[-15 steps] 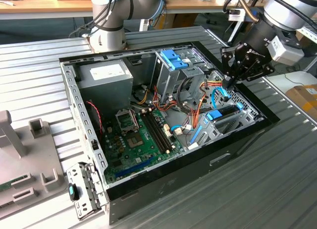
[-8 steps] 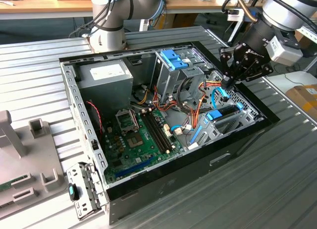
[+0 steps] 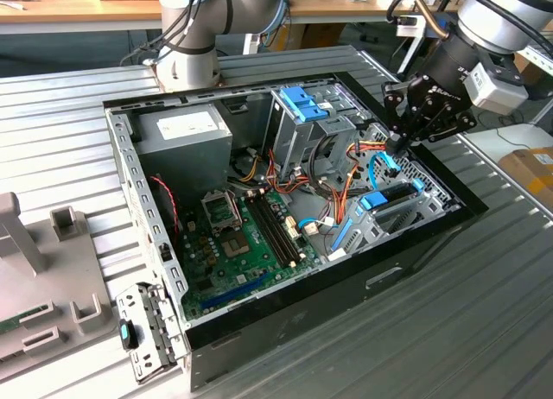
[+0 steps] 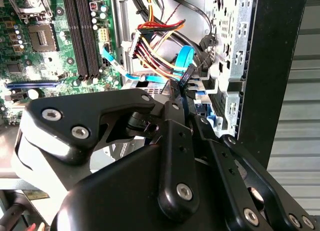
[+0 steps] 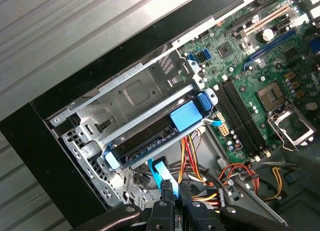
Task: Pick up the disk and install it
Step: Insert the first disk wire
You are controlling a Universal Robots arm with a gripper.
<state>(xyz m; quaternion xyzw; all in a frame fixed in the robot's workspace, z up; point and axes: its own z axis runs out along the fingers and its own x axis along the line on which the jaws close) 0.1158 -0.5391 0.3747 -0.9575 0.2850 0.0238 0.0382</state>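
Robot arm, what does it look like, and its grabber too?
The arm is made of fat silver-grey tubes with rounded joints. Its gripper is black, built from jointed links with shiny bolts. A pale grey box sits by the wrist.

Disk (image 3: 393, 196) is sitting in bay (image 3: 390, 226) at the exterior view's right of motherboard (image 3: 251, 243) (power supply (image 3: 186, 131) lying beyond it).

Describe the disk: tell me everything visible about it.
The disk is a flat, dark rectangular slab framed by bright blue plastic rails, with blue tabs at both ends and a wider blue tab on one long side. It stands on edge, seated in the silver metal drive bay at the edge of the open computer case, on the exterior view's right. The bay's rails touch it. The gripper, shut on a blue cable, is apart from it.
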